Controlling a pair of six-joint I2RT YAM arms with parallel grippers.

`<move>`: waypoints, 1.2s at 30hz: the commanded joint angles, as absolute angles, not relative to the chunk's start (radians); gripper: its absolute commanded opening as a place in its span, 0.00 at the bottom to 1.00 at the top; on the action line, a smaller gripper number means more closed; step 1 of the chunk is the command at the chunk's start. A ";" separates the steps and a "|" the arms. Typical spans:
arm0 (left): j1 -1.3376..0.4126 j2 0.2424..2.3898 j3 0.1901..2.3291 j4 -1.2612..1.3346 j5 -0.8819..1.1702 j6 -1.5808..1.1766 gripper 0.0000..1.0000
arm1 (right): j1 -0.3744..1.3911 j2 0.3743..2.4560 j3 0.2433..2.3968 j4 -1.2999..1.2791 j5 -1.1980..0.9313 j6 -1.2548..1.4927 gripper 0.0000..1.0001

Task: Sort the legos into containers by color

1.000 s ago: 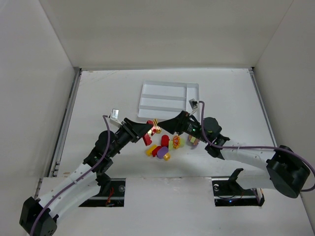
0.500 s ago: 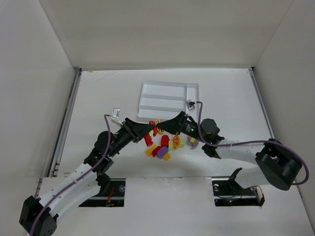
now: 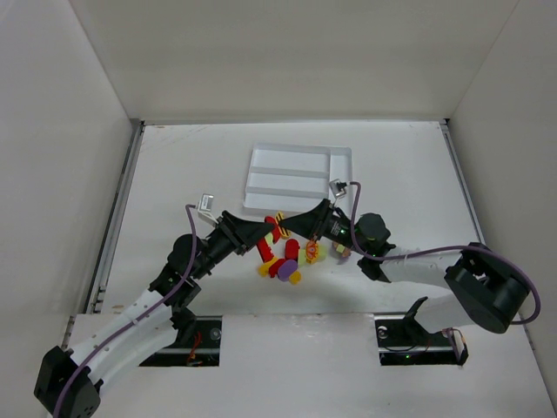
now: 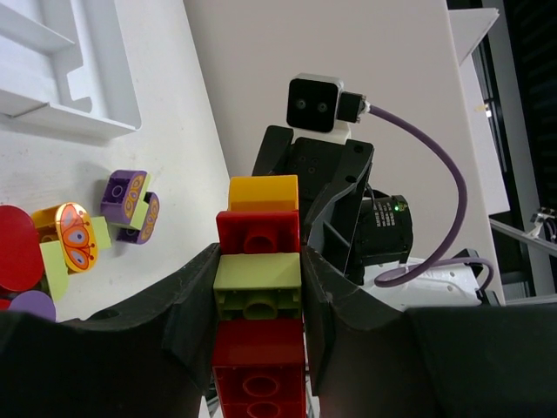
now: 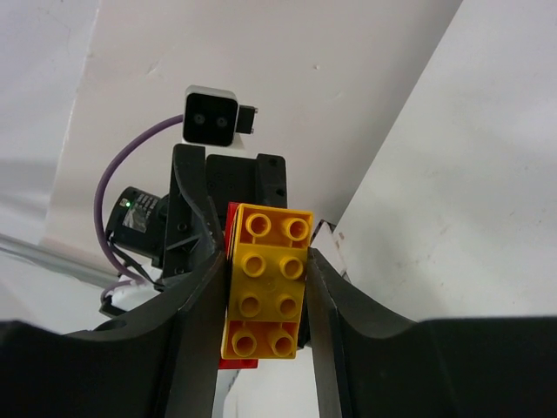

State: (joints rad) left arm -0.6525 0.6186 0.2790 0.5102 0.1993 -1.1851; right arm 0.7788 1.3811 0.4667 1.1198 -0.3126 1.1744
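Note:
A stack of joined legos hangs above the table between my two grippers. In the left wrist view the stack reads red, lime-yellow, red, then orange-yellow at the far end. My left gripper is shut on the lime-yellow and red part. My right gripper is shut on the orange-yellow brick, with a red brick behind it. Loose legos lie on the table below. The white tray of containers sits behind them.
Purple bricks, a lime brick with an orange butterfly and a red round piece lie near the tray's corner. White walls enclose the table on three sides.
My right gripper has gone from open to shut on the orange-yellow end of the stack. The left gripper has kept its hold, and the stack has shifted slightly.

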 commanded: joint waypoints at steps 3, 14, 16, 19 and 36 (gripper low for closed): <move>-0.637 0.597 0.261 0.603 0.210 -1.201 0.15 | 0.745 1.370 0.451 1.212 -0.301 1.167 0.39; -0.624 0.595 0.255 0.606 0.222 -1.201 0.14 | 0.690 1.330 0.439 1.201 -0.316 1.178 0.37; -0.620 0.597 0.255 0.609 0.230 -1.201 0.13 | 0.679 1.328 0.437 1.209 -0.325 1.190 0.37; -0.616 0.600 0.258 0.612 0.233 -1.203 0.13 | 0.656 1.328 0.439 1.209 -0.333 1.203 0.37; -0.610 0.614 0.259 0.618 0.238 -1.203 0.10 | 0.553 1.374 0.456 1.195 -0.354 1.226 0.34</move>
State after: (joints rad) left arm -0.6193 0.6174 0.2611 0.5419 0.2386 -1.1988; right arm 0.5945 1.3636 0.4423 1.1542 -0.3702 1.2510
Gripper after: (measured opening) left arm 0.337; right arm 0.419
